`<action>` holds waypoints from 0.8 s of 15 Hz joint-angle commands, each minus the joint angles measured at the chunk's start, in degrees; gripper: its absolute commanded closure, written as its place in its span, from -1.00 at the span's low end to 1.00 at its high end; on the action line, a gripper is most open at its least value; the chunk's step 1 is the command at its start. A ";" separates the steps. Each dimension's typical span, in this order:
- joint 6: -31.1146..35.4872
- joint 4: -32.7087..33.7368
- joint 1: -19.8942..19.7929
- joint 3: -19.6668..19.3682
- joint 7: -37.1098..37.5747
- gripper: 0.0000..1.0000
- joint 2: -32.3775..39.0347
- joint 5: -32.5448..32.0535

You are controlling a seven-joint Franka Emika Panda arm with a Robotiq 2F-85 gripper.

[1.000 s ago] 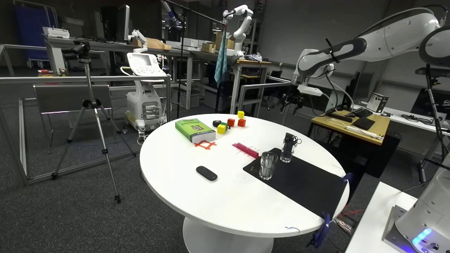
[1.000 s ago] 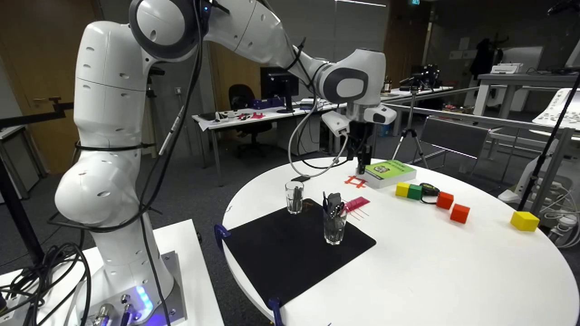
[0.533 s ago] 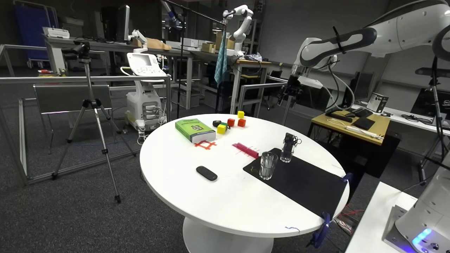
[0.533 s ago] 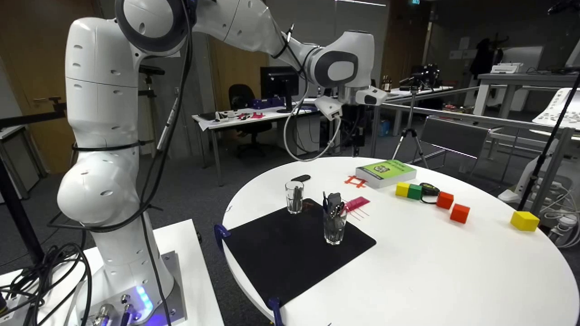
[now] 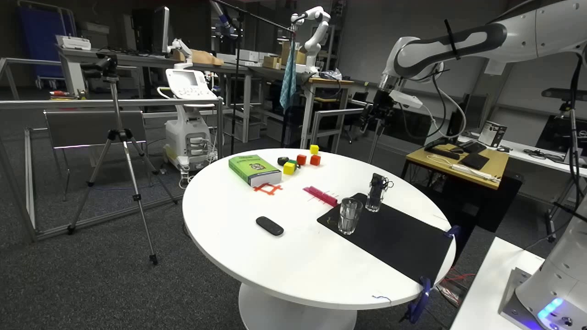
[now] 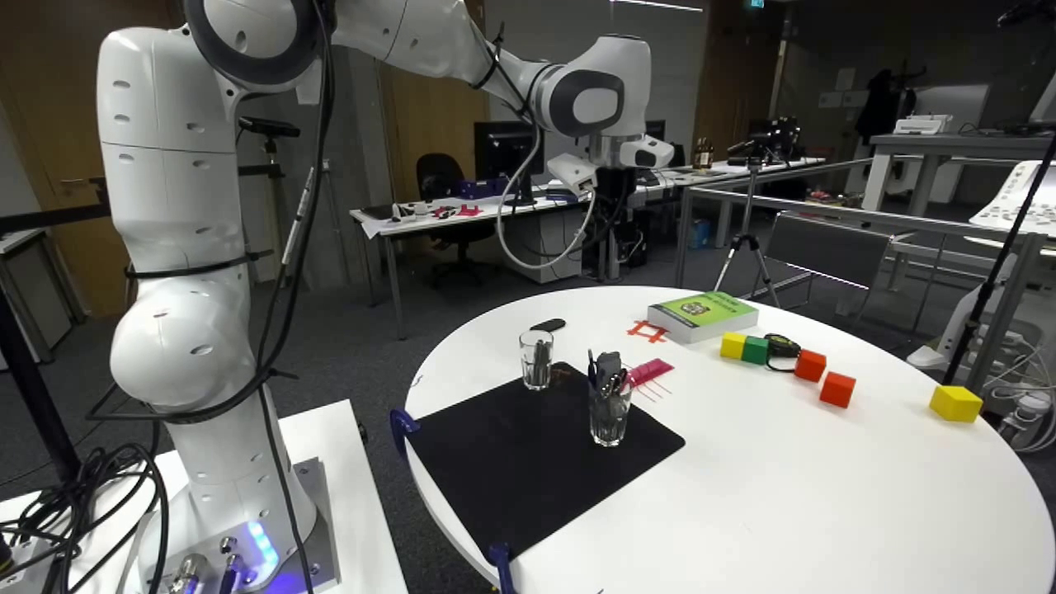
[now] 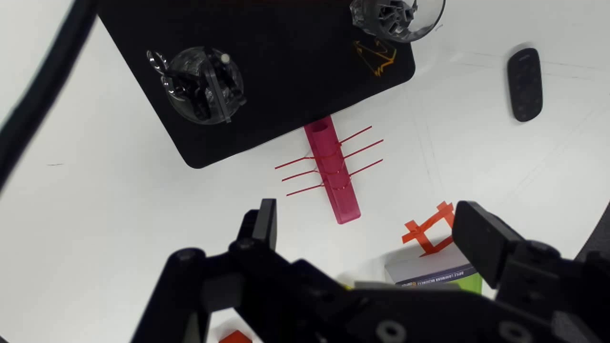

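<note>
Wrist view: pincer (image 7: 364,221) hides much of green book (image 7: 429,271) | red cube (image 7: 236,337), left, and glass (image 7: 364,19), right, cropped by edges

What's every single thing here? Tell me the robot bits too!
Round table: one, white, mid-room.
Mat: one, black, on table.
Glasses: two, clear, on mat.
Wired strip: one, pink, beside mat.
Remote: one, black, on table.
Book: one, green, on table.
Tape square: one, orange, beside book.
Cubes: five, red, yellow, green, on table.
Corded thing: one, black, by cubes.
Clamps: two, blue, on table edge.
Lab gear: lots, mixed colours, around room.
Near robot arm: one, white, over table.
Tool: one, black, open, above table.
</note>
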 commanded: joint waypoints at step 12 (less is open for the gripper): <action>-10.09 -10.25 2.64 2.34 8.49 -1.00 -13.61 -2.76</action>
